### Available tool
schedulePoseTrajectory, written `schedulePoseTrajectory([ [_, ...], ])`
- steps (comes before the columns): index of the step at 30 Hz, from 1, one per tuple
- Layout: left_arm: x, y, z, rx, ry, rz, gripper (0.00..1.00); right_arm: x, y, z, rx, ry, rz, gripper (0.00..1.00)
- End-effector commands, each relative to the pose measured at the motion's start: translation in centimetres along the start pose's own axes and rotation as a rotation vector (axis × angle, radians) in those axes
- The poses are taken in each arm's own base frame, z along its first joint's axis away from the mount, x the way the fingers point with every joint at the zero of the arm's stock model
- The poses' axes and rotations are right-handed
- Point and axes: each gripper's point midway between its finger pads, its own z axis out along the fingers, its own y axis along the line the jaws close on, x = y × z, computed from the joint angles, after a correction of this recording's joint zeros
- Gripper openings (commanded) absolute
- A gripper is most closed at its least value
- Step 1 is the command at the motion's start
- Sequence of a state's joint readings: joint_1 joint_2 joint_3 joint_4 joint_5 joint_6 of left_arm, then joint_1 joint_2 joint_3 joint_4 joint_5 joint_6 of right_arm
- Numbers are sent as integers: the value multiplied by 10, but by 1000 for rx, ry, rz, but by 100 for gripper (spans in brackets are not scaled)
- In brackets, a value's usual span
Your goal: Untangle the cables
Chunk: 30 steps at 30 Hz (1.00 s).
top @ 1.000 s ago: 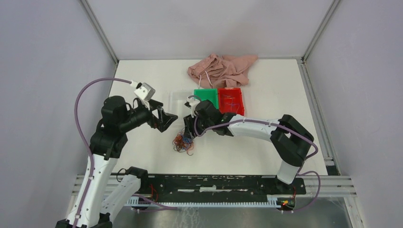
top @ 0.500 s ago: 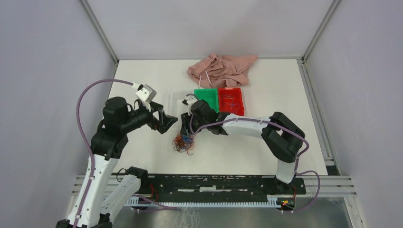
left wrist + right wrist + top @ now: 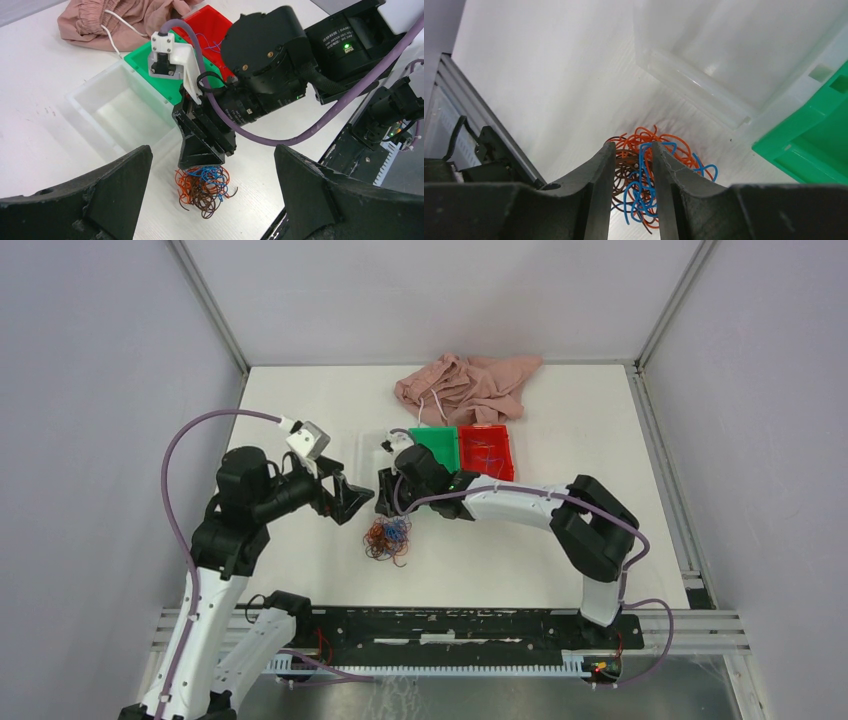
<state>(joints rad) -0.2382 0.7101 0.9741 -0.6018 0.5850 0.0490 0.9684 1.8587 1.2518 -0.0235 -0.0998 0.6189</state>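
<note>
The cables [image 3: 387,537] are a palm-sized tangle of orange, brown and blue wires lying on the white table. My right gripper [image 3: 386,508] points down onto the far top of the tangle. In the right wrist view its jaws [image 3: 634,146] stand narrowly apart, with blue and brown strands of the cables [image 3: 640,197] seen through the gap and not visibly pinched. My left gripper [image 3: 358,500] hovers just left of the right one, wide open and holding nothing. The left wrist view shows the cables [image 3: 205,186] between its spread fingers [image 3: 120,185], farther off.
A clear white bin [image 3: 372,452], a green bin [image 3: 435,443] and a red bin [image 3: 488,452] stand in a row just behind the grippers. The red bin holds a few wires. A pink cloth [image 3: 465,388] lies at the back of the table.
My right gripper has shifted back and slightly left, and its jaws have narrowed above the tangle. The left gripper has stayed still and wide open.
</note>
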Motion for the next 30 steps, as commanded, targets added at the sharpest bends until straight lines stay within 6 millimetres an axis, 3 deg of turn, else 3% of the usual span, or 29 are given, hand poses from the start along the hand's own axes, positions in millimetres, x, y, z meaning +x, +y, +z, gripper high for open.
schedulePoseTrajectory([
  [1,-6,-4,-3,25,-26,72,99,-1,-3,4,105,-23,2,38],
  [8,-9,-4,-3,21,-36,79,99,4,-15,-1,292,-72,-35,37],
  [20,-6,-6,-5,30,-37,78,99,-9,6,30,232,-114,4,34],
  [23,-4,-7,-4,34,-34,77,99,-6,2,32,253,-111,6,26],
  [27,1,-9,-4,47,-24,82,100,-13,7,22,230,-130,-9,1],
  [30,9,-10,-5,60,-5,91,100,-27,23,3,166,-177,-19,0],
])
